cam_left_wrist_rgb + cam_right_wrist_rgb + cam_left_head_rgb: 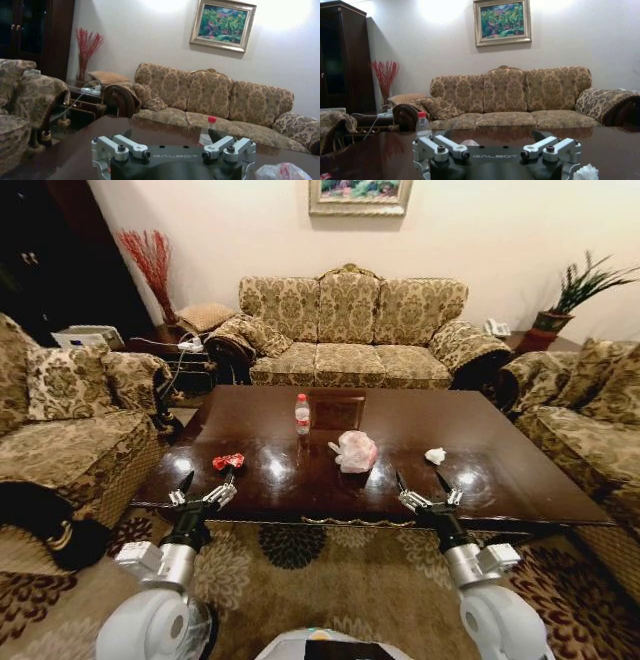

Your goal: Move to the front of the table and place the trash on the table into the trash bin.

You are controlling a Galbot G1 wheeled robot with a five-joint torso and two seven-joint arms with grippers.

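The dark glossy table (pixel 500 480) stands just ahead of me. On it are a clear bottle with a red cap (pixel 301 414), a pinkish-white bag bundle (pixel 354 451), a white paper ball (pixel 435 455) and a red wrapper (pixel 228 462). My left gripper (pixel 208 478) is open over the near edge, right beside the wrapper. My right gripper (pixel 420 480) is open over the near edge, short of the bag and the paper ball. The left wrist view shows the bottle (pixel 207 131) and the bag (pixel 282 172). The right wrist view shows the bottle (pixel 422 124) and the paper ball (pixel 585 173). The trash bin is partly in view, behind my left arm.
A patterned sofa (pixel 350 330) lines the far side of the table. Armchairs stand at the left (pixel 70 420) and right (pixel 590 410). A cluttered side table (pixel 180 350) sits at the back left. The black trash bin is on the floor at my left.
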